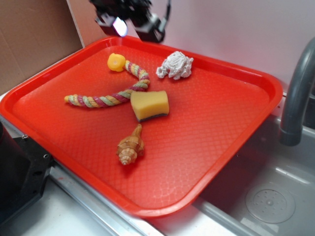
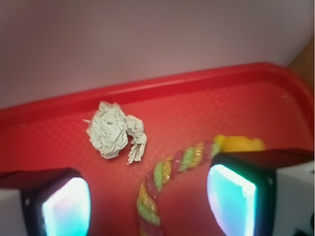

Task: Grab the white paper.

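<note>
The white paper [image 1: 175,66] is a crumpled white-grey wad lying near the far rim of the red tray [image 1: 231,142]. In the wrist view the white paper [image 2: 114,131] sits ahead and to the left of the jaws, well beyond the fingertips. My gripper [image 1: 132,23] hangs above the tray's far left edge, left of the wad and apart from it. In the wrist view the gripper [image 2: 147,206] is open, its two glowing pads wide apart, with only tray floor and a stretch of rope between them.
A multicoloured twisted rope [image 1: 108,98] with a yellow ball end [image 1: 116,62] lies left of the paper. A yellow sponge [image 1: 149,105] and a seashell [image 1: 130,146] sit mid-tray. A grey faucet [image 1: 295,93] and sink [image 1: 266,196] stand to the right.
</note>
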`<state>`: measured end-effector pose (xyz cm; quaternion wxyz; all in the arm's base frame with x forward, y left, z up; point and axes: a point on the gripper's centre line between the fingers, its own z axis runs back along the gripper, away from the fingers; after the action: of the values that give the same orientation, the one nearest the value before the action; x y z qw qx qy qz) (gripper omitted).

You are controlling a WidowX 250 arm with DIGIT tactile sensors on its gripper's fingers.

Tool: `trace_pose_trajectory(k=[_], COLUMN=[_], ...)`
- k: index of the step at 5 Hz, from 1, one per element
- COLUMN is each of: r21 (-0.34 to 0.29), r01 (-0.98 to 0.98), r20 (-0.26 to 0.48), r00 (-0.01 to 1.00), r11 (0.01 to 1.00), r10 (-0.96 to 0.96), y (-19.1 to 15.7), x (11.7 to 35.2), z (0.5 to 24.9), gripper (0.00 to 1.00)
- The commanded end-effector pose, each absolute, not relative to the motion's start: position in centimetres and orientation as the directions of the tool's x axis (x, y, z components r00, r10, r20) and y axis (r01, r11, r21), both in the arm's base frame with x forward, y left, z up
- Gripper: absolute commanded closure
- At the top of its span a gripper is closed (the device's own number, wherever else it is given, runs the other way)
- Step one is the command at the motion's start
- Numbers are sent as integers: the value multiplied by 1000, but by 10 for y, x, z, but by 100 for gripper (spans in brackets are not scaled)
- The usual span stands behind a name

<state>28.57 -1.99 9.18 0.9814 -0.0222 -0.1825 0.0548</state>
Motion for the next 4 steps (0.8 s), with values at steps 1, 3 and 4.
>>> trace_pose_trajectory(k=[1, 3, 4], r21=[-79, -124, -118], r01=[32, 146, 136], r20=[396, 328, 301], r00=[918, 940, 949], r11=[996, 981, 984], r10=[2, -98, -95], y=[-37, -48, -51], x=[344, 367, 342], z=[71, 44, 49], gripper=[0, 100, 100])
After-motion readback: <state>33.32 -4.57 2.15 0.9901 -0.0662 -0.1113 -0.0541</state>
